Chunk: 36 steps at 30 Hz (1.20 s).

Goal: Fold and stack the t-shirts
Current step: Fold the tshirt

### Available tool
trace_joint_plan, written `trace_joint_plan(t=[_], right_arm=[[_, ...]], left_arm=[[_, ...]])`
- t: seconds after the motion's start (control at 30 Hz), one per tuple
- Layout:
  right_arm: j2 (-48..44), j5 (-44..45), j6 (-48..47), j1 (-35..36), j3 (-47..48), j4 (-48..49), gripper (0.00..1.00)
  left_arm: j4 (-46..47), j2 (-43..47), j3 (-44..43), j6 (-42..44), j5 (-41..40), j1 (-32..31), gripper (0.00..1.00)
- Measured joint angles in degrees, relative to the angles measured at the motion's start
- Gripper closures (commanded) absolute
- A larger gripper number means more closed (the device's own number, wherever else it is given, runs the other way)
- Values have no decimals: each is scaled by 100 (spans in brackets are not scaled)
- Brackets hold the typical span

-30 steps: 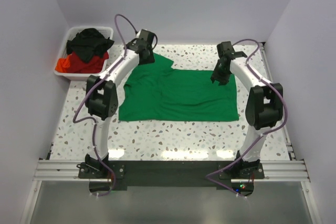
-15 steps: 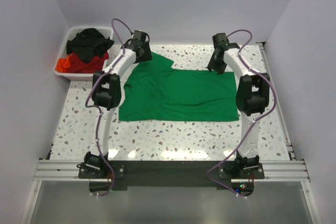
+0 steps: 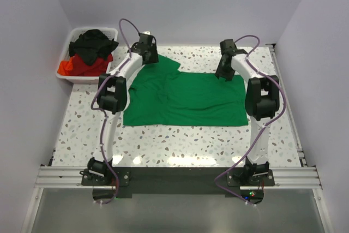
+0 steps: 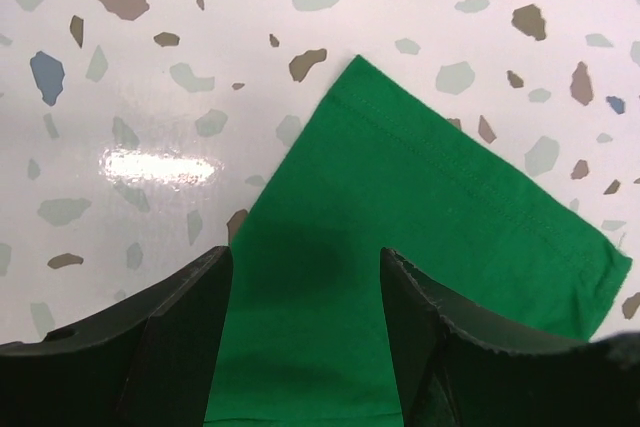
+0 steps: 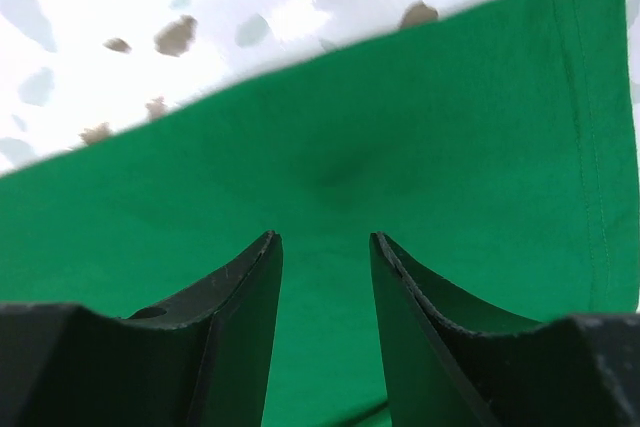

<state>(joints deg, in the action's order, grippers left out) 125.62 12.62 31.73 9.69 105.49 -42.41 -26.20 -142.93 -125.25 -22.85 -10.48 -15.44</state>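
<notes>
Over green t-shirt (image 3: 185, 99): left end effector (image 4: 305, 259) wide, right end effector (image 5: 323, 240) narrower, both empty

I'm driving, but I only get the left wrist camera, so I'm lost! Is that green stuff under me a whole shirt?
Observer: Yes. The top camera shows one green t-shirt spread out on the table. You only see its far left sleeve.
Operator: Where's my other arm?
Observer: The right end effector is over the shirt's far right corner, jaws open, holding nothing.
Operator: Are there more shirts?
Observer: A black t-shirt lies heaped on a red t-shirt in a white bin at the far left corner.
</notes>
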Motion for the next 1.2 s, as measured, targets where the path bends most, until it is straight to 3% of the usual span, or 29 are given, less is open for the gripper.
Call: trace_joint_plan(t=[0.43, 0.57, 0.77, 1.2], right_arm=[[-140, 138, -243, 0, -752, -46, 47], [-240, 144, -273, 0, -791, -35, 47], [-693, 144, -284, 0, -1246, -66, 46], [-1683, 4, -219, 83, -2096, -271, 46]], left_arm=[[-437, 1163, 1600, 98, -199, -15, 34], [-496, 1569, 1742, 94, -205, -28, 34], [-645, 1971, 2002, 94, -205, -107, 34], [-992, 2688, 3816, -166, 20, -483, 34]])
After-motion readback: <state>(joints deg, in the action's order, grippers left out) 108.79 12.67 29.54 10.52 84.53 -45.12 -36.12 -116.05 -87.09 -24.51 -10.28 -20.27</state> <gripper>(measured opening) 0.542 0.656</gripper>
